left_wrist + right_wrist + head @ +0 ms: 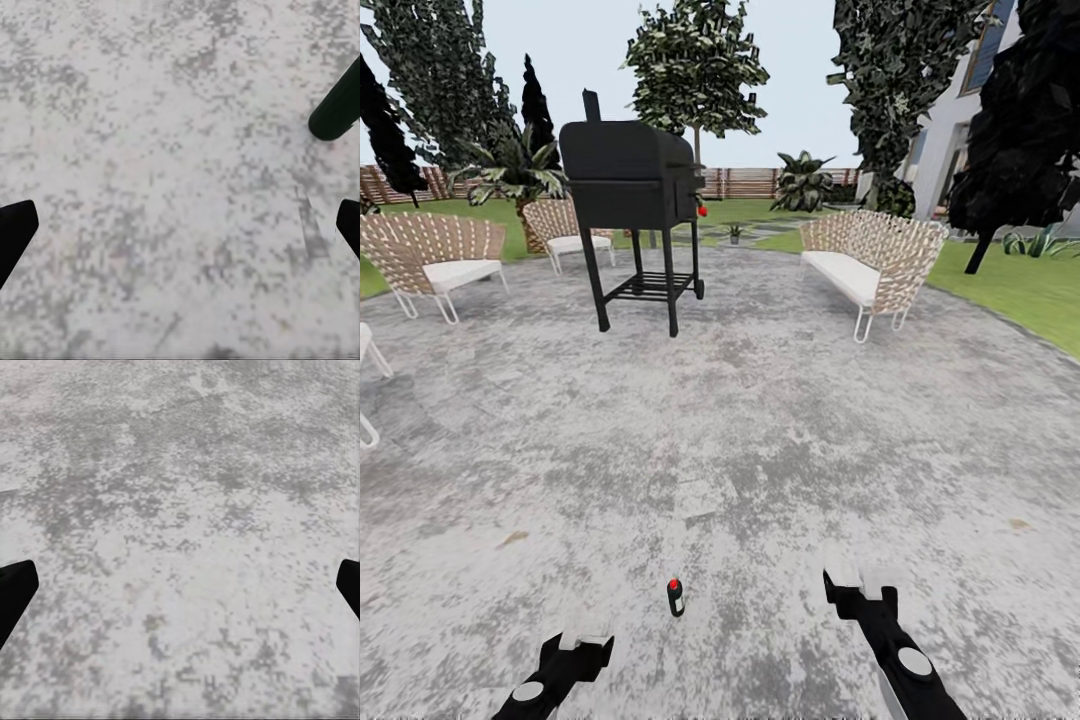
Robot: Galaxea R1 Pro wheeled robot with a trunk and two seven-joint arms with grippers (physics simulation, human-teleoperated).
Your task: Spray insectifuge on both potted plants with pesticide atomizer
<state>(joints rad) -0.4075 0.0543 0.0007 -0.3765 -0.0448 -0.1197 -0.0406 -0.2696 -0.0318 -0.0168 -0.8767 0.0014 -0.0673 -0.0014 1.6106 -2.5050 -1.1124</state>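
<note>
Two tools: both spread wide, empty, low over the patio (760,420).
Left tool (588,628): just left of the bottle, apart from it.
Pesticide atomizer (676,597): upright on the stone, between the tools, red-tipped.
Right tool (860,578): farther from the bottle.
Risk: slim bottle probably tips over if nudged sideways by a finger.

Grey patio (760,420), wicker chairs (430,262), grill (630,185)
</note>
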